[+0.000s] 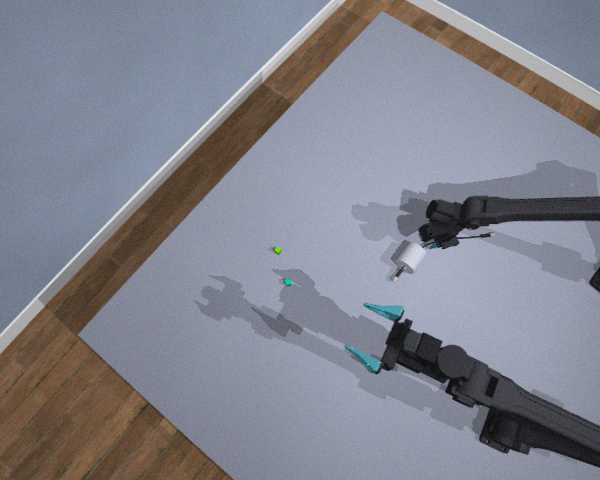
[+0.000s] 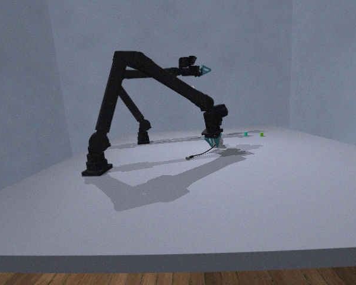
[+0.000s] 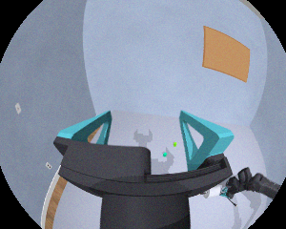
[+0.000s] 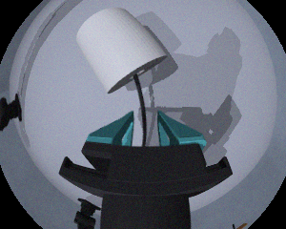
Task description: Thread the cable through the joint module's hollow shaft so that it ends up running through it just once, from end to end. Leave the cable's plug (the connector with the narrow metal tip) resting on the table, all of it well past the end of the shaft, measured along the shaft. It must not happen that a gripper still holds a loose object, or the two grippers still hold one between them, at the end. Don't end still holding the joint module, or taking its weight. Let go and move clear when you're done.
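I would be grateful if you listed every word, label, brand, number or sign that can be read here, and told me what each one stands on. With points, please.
There is no readable text in any view.
White cylindrical joint module (image 1: 410,257) (image 4: 119,50): no marking visible.
Small bright-green block (image 1: 277,250) (image 2: 261,134) (image 3: 174,144) and small teal-green block (image 1: 288,282) (image 2: 245,133) (image 3: 165,155): no marking visible, though both are too small to rule out fine print.

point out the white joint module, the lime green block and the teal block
joint module (image 1: 411,257) (image 4: 120,50): top and right wrist views, outer side wall
lime green block (image 1: 277,250): top view, upper face
teal block (image 1: 288,282): top view, upper face
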Controlling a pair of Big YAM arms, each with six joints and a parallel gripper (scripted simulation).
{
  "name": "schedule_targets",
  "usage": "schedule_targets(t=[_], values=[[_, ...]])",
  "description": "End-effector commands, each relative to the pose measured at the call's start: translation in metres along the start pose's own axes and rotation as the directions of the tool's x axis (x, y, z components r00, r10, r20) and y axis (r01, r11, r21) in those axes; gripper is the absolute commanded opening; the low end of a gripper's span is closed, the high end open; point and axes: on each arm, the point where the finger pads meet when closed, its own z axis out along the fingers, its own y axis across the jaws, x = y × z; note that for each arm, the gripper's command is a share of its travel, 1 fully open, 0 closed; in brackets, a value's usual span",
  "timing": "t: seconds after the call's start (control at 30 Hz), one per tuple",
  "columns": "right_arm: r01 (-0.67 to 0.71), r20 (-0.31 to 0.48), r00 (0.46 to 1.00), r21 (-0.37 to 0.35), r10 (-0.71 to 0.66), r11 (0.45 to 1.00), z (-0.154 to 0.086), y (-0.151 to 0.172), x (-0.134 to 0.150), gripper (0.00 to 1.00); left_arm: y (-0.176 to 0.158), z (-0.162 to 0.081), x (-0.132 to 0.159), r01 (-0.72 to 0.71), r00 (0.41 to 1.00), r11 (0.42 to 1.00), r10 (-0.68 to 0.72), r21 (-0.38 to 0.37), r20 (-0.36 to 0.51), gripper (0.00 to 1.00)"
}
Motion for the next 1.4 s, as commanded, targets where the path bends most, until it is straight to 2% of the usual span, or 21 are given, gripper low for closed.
schedule_targets(t=[0.0, 0.3, 0.37, 0.4, 0.43, 0.5, 0.53, 0.8, 0.93, 0.97, 1.0, 1.37], values=[[-0.022, 0.036, 0.999, 0.03, 0.021, 0.999, -0.016, -0.01, 0.001, 0.32, 0.001, 0.002, -0.013, -0.011, 1.0, 1.0, 0.011, -0.001, 0.016, 0.96], [-0.043, 0.035, 0.999, 0.035, 0.041, 0.998, -0.017, -0.01, 0.018, 0.32, 0.001, 0.002, -0.013, -0.011, 1.0, 1.0, 0.011, -0.001, 0.016, 0.96], [-0.043, 0.035, 0.999, 0.035, 0.041, 0.998, -0.017, -0.01, 0.018, 0.32, 0.001, 0.002, -0.013, -0.011, 1.0, 1.0, 0.011, -0.001, 0.016, 0.96], [-0.036, 0.056, 0.998, 0.047, 0.033, 0.998, -0.024, -0.013, 0.006, 0.32, 0.001, 0.002, -0.013, -0.011, 1.0, 1.0, 0.011, -0.001, 0.016, 0.96], [-0.046, 0.035, 0.998, 0.036, 0.045, 0.998, -0.017, -0.009, 0.021, 0.32, 0.001, 0.002, -0.013, -0.011, 1.0, 1.0, 0.011, -0.001, 0.016, 0.96], [-0.039, 0.036, 0.999, 0.035, 0.038, 0.999, -0.02, -0.008, 0.015, 0.32, 0.001, 0.002, -0.013, -0.011, 1.0, 1.0, 0.011, -0.001, 0.016, 0.96], [-0.037, 0.043, 0.998, 0.039, 0.035, 0.999, -0.019, -0.008, 0.014, 0.0, 0.001, 0.002, -0.013, -0.011, 1.0, 1.0, 0.011, -0.001, 0.016, 0.96], [-0.045, 0.009, 0.999, 0.019, 0.045, 0.999, -0.012, -0.003, 0.026, 0.0, 0.001, 0.002, -0.013, -0.011, 1.0, 1.0, 0.011, -0.001, 0.016, 0.96], [-0.045, 0.01, 0.999, 0.02, 0.045, 0.999, -0.012, -0.005, 0.024, 0.0, 0.001, 0.002, -0.013, -0.011, 1.0, 1.0, 0.011, -0.001, 0.016, 0.96], [-0.034, 0.022, 0.999, 0.026, 0.034, 0.999, -0.013, -0.006, 0.015, 0.0, 0.001, 0.002, -0.013, -0.011, 1.0, 1.0, 0.011, -0.001, 0.016, 0.96], [-0.046, 0.002, 0.999, 0.015, 0.046, 0.999, -0.009, -0.003, 0.028, 0.0, 0.001, 0.002, -0.013, -0.011, 1.0, 1.0, 0.011, -0.001, 0.016, 0.96], [-0.054, -0.023, 0.998, 0.001, 0.054, 0.999, 0.001, -0.002, 0.036, 0.0, 0.001, 0.002, -0.013, -0.011, 1.0, 1.0, 0.011, -0.001, 0.016, 0.96]])
